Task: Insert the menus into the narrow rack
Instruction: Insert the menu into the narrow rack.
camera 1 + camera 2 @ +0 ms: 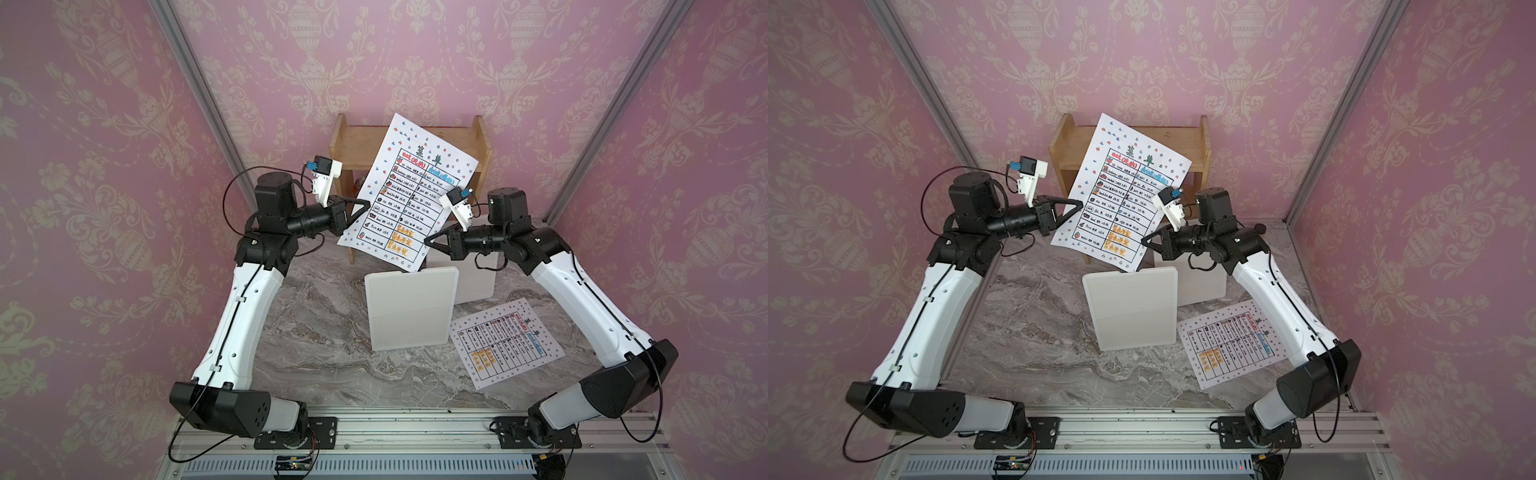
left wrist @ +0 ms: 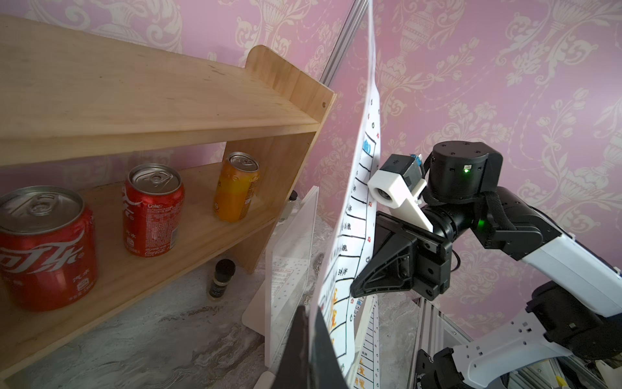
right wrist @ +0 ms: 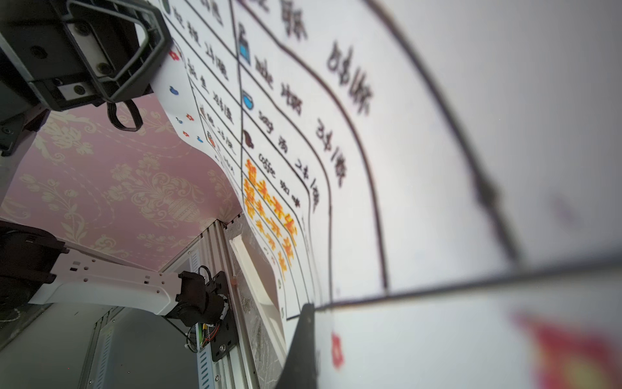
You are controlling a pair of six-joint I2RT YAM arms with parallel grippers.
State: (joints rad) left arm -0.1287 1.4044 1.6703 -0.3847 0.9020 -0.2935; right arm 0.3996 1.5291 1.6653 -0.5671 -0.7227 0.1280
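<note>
I counted two thin white paper menus with black-ruled tables; the held menu [image 1: 409, 195] hung upright and slightly curled before the wooden shelf [image 1: 361, 141], its lower edge near the top of the smooth white flat-panelled rack [image 1: 409, 307]; the second menu [image 1: 509, 343] lay flat on the grey marbled bench [image 1: 316, 332], just beside that rack. The left jaws were pinched shut on the held menu's left edge and the right jaws likewise on its right edge; three shiny cans stood on the shelf, two red cans [image 2: 153, 210] and one orange can [image 2: 235, 187].

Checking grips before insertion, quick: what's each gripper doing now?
Left gripper: closed on one side edge of the raised menu.
Right gripper: closed on its opposite edge.
</note>
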